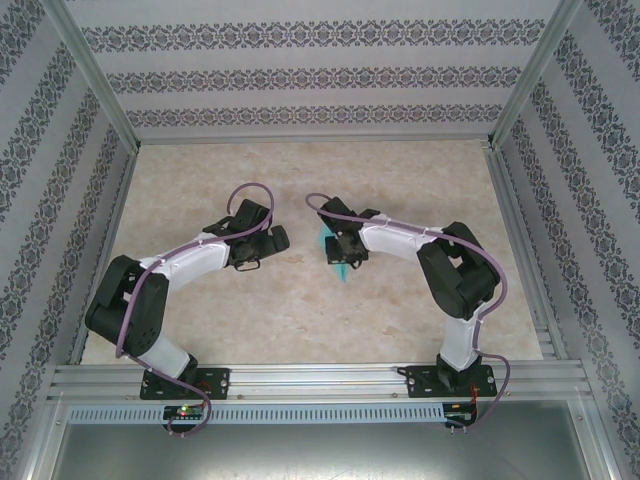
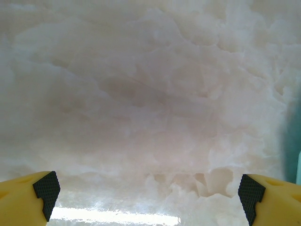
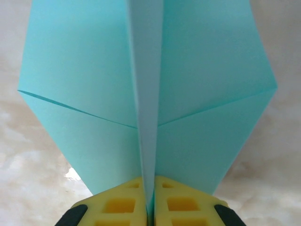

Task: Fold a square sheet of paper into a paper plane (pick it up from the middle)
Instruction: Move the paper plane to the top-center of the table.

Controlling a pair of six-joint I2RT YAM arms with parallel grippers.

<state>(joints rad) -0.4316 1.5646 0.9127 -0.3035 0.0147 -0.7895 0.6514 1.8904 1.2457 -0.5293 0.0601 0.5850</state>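
Paper plane [image 3: 202, 84] pinched along its centre crease by clenched right hand [image 3: 149, 203] for evenly spread wings; left hand [image 2: 148, 190] released over worktop [image 2: 141, 94].

Pale marbled table [image 1: 300, 320], glossy surface; aluminium rail [image 1: 320, 378] runs along near edge.

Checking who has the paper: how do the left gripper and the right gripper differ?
The left gripper stands wide open; the right gripper is shut. The left gripper holds nothing, above bare table; the right gripper pinches the paper plane at its centre fold. Both are yellow and black.
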